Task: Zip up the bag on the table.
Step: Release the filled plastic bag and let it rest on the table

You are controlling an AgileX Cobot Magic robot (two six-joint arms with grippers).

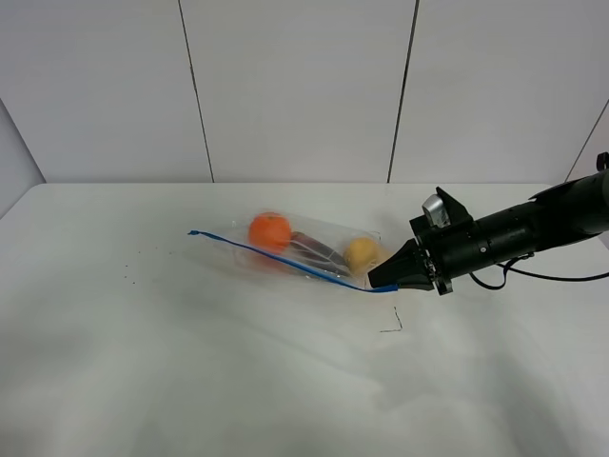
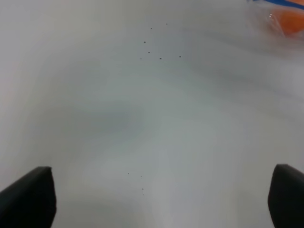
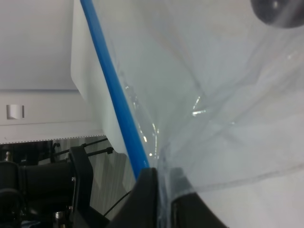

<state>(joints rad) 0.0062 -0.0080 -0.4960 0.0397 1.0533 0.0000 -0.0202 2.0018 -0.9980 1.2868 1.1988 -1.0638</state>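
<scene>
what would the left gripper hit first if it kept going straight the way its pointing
Most likely the bare table, though depth is unclear: the open left gripper faces only white tabletop, and the bag sits off to one side.

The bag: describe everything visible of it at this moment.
The bag is clear, crinkly plastic with a blue zipper strip along its near edge. It lies slantwise on the white table. An orange, a dark eggplant and a yellow pear show through it. The right gripper is shut on its right corner, at the strip's end. Whether the zip is sealed cannot be told.
</scene>
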